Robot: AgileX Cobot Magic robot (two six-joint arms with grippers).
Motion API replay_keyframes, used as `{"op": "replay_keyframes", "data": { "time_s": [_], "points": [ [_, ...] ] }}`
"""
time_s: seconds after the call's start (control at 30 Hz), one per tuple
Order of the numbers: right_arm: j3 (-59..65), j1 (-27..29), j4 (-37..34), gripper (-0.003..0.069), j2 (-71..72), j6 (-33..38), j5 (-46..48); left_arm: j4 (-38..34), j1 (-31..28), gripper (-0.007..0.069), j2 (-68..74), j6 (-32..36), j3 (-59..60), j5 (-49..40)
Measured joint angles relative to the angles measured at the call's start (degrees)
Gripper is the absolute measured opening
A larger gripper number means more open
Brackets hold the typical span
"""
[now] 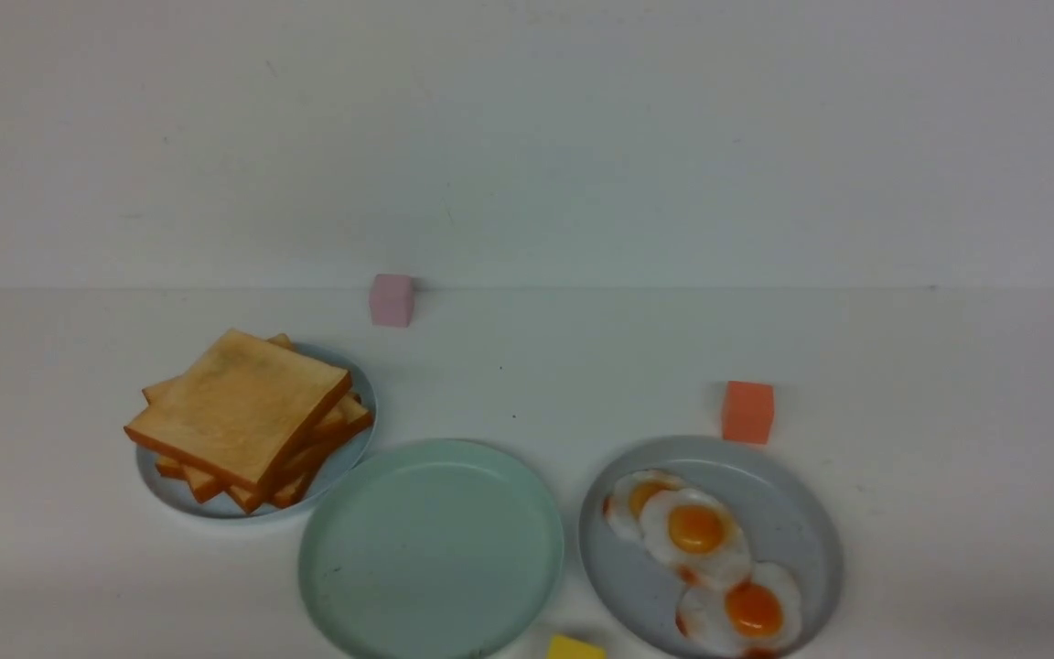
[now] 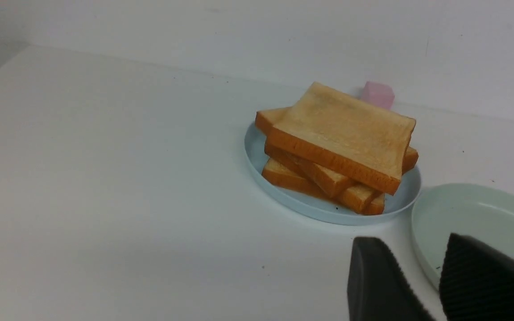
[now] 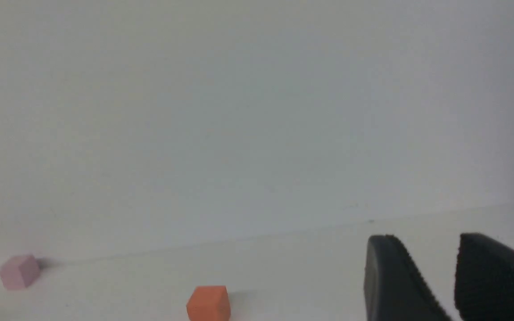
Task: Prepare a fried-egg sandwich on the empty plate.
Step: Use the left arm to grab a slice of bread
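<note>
The empty mint-green plate (image 1: 431, 549) sits at the front centre; it also shows in the left wrist view (image 2: 475, 214). A stack of several golden toast slices (image 1: 248, 416) lies on a small pale-blue plate (image 1: 349, 458) to its left, also seen in the left wrist view (image 2: 341, 142). Three fried eggs (image 1: 701, 558) lie on a grey-blue plate (image 1: 792, 513) to its right. My left gripper (image 2: 411, 245) is open and empty, up in the air. My right gripper (image 3: 422, 238) is open and empty. Neither gripper shows in the front view.
A pink cube (image 1: 392, 299) stands at the back by the wall. An orange cube (image 1: 747, 412) stands just behind the egg plate. A yellow cube (image 1: 575, 648) sits at the front edge between the two plates. The wall closes the far side.
</note>
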State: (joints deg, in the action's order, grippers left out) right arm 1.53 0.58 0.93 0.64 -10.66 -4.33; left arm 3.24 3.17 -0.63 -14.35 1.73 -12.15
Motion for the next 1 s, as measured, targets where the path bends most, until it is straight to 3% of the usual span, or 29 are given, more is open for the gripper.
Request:
{"op": "replay_keyframes", "data": {
  "time_s": [0.4,0.57,0.63,0.8,0.9,1.0],
  "points": [
    [0.0,0.0,-1.3,0.0241,0.0,-18.3,-2.7,-1.4,0.0,0.0238,0.0,0.0,0.1,1.9],
    [-1.1,0.0,-0.9,0.0241,0.0,-20.6,-3.5,-9.4,0.0,0.0238,0.0,-5.4,0.1,15.4],
    [-4.7,0.0,0.2,0.0241,-0.6,-20.6,-2.7,-13.2,0.0,0.0238,0.1,-6.9,-0.8,20.2],
    [-18.4,0.0,1.2,0.0241,-6.2,-20.7,2.2,-16.6,0.0,0.0238,5.5,-7.1,-10.4,20.4],
    [-31.2,0.0,3.8,0.0241,-13.9,-19.6,9.9,-17.1,0.0,0.0238,14.1,-6.2,-21.4,17.8],
    [-44.5,0.0,5.0,0.0241,-23.1,-19.1,20.5,-17.2,0.0,0.0238,23.5,-6.2,-33.7,9.6]
  ]
}}
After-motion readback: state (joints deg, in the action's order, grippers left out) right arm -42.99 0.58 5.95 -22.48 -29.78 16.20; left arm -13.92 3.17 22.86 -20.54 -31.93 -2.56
